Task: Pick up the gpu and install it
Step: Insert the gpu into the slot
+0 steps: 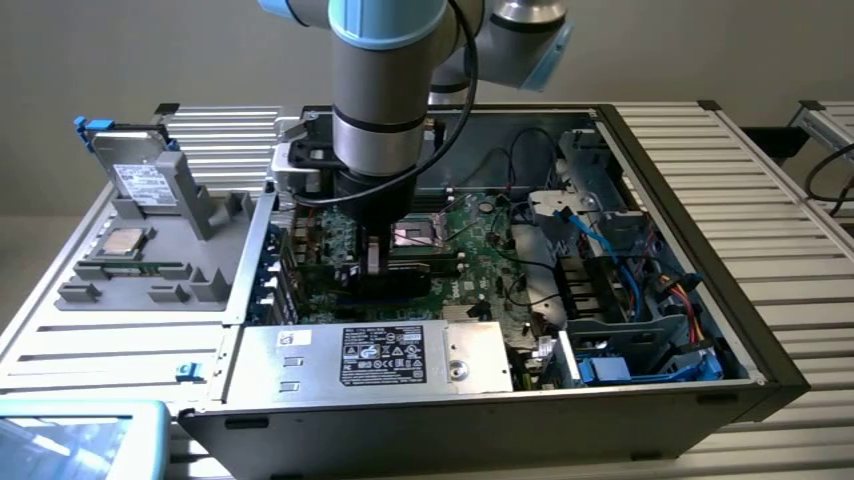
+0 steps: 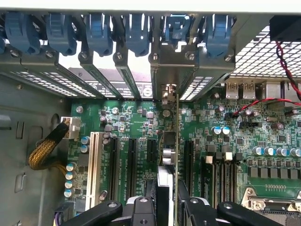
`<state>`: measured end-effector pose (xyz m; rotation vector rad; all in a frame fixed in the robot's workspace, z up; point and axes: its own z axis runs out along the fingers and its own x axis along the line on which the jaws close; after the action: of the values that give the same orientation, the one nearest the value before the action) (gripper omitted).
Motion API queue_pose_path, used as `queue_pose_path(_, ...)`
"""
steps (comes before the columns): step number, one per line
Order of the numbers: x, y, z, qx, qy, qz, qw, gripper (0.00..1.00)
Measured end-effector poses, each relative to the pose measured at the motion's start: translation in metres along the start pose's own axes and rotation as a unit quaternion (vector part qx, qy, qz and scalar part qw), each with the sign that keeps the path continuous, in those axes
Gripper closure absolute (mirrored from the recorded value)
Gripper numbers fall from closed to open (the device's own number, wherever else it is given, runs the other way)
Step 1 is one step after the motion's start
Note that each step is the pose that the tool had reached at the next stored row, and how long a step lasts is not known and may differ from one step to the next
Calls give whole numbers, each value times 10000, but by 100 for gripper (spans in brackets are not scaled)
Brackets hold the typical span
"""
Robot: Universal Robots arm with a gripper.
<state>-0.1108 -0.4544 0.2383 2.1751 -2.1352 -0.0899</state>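
Note:
My gripper (image 1: 375,252) reaches down into the open computer case (image 1: 694,300), over the green motherboard (image 1: 467,250). It is shut on the gpu (image 1: 384,283), which shows below the fingers as a dark upright card. In the wrist view the gpu (image 2: 175,141) is seen edge-on as a thin green line. It runs from between the black fingers (image 2: 141,212) to the rear wall of the case. Its silver end bracket (image 2: 165,92) sits at one rear slot opening. The card stands in line with the black expansion slots (image 2: 131,160). I cannot tell whether it touches a slot.
A silver power supply (image 1: 387,355) fills the case's near side. Blue and black cables (image 1: 641,260) crowd the exterior view's right. Blue retaining clips (image 2: 99,28) line the rear wall. Outside the case, a grey fixture (image 1: 147,270) holds a drive box (image 1: 140,180), a processor (image 1: 127,240) and a memory stick (image 1: 134,268).

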Motion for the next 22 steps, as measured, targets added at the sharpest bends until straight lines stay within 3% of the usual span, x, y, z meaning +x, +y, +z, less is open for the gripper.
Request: queue_pose_path(22, 3, 5, 13, 9, -2, 7, 10000, 72)
